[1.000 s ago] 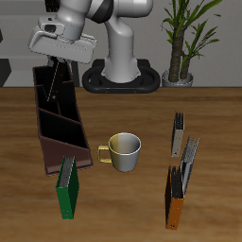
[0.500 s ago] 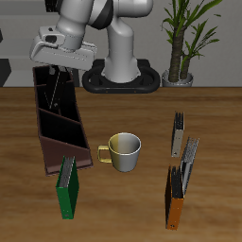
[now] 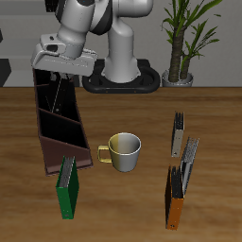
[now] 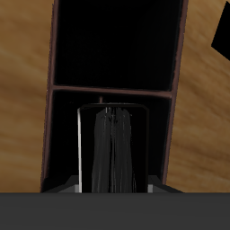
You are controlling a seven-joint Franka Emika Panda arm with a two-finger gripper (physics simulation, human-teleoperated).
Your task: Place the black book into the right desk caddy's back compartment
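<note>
The right desk caddy [image 3: 43,142] is a long maroon-brown box lying along one side of the table. My gripper [image 3: 60,72] hangs over its far end, shut on the black book [image 3: 58,92], which hangs as a thin dark slab over the divided middle bays. In the wrist view the black book [image 4: 112,153] stands on edge in my gripper [image 4: 112,115], over a dark bay of the caddy [image 4: 47,126] bounded by an inner partition [image 4: 112,88]. I cannot tell whether the book's lower edge touches the caddy floor.
A green book [image 3: 67,186] leans at the caddy's near end. A pale mug [image 3: 124,151] stands mid-table. An orange book [image 3: 173,200] and other upright books [image 3: 178,133] stand on the other side. A potted plant [image 3: 177,52] and the robot base [image 3: 119,77] are at the back.
My gripper has come down over the caddy's far end with the black book in it, so the book now hangs lower over the divided middle bays.
</note>
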